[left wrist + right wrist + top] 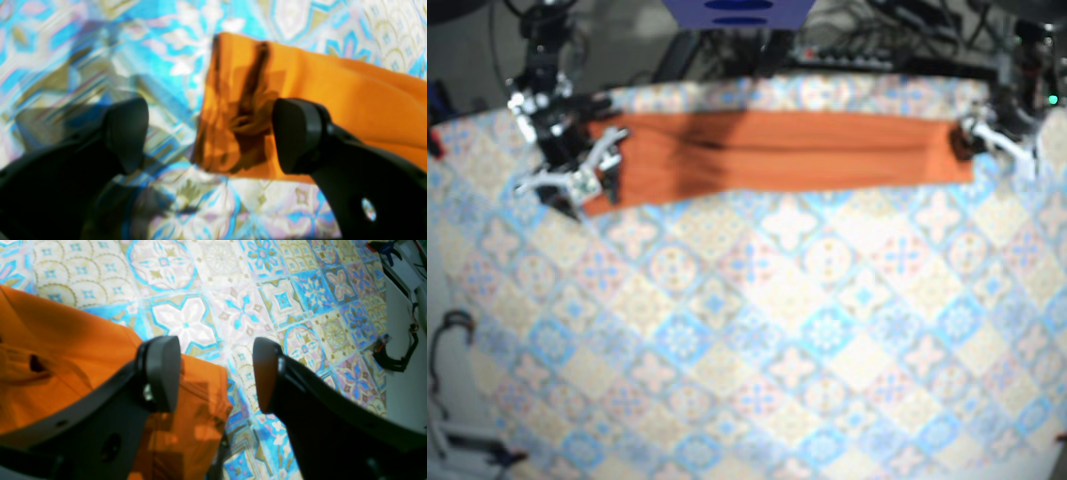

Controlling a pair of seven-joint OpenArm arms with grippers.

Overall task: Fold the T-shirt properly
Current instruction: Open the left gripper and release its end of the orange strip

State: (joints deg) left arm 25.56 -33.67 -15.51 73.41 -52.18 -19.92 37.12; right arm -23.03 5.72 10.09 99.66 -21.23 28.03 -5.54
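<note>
Left wrist: left claw [210,133] spread and empty over one T-shirt [333,100] end. Right wrist: right claw [213,375] released too, straddling the other end's edge. Base: T-shirt lies as a long strip along the worktop's [777,350] far edge, claws probably poised to grab both ends.

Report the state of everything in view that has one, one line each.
T-shirt: folded into a long narrow strip, lying stretched out.
Left gripper: open, over one end of the strip, holding nothing.
Right gripper: open, over the other end, holding nothing.
Tablecloth: spread flat.
</note>
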